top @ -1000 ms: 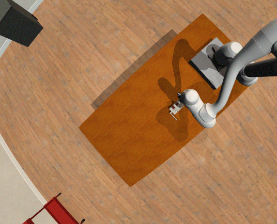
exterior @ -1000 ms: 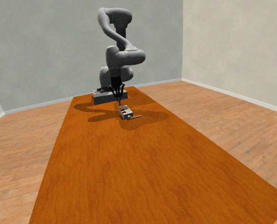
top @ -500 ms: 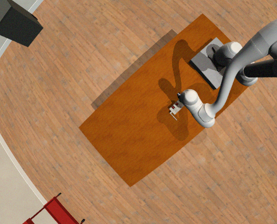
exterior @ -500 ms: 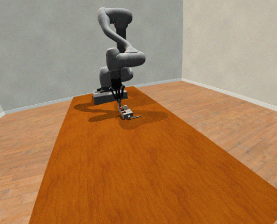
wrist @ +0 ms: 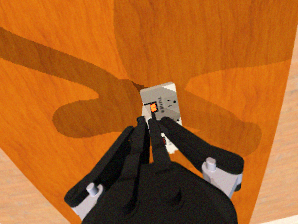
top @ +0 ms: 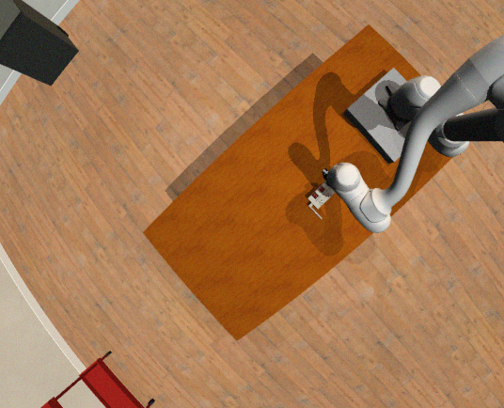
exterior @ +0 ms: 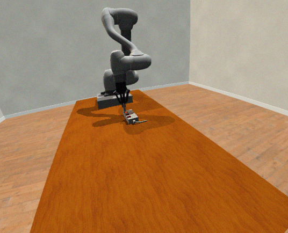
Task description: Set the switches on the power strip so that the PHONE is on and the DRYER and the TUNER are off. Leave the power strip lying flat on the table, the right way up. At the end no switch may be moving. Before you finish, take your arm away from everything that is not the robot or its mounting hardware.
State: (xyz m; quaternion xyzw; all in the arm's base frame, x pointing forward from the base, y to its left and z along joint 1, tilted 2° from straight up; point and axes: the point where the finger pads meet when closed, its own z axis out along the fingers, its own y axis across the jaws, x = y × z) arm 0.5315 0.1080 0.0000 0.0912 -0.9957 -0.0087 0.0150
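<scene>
The small grey power strip (exterior: 130,116) lies flat on the orange table, with red rocker switches on top and a short cord stub at its near end. In the top view the power strip (top: 320,195) is partly under the wrist. In the wrist view the strip (wrist: 162,112) shows one lit orange switch (wrist: 153,107) just beyond the fingertips; the other switches are hidden by the fingers. My gripper (wrist: 147,111) is shut, empty, pointing down, its tips at the strip's top just behind the lit switch. It also shows in the side view (exterior: 123,106).
The arm's grey base plate (top: 380,115) sits at the table's far end. A dark box (top: 24,39) and a red cart (top: 100,385) stand on the floor, far from the table.
</scene>
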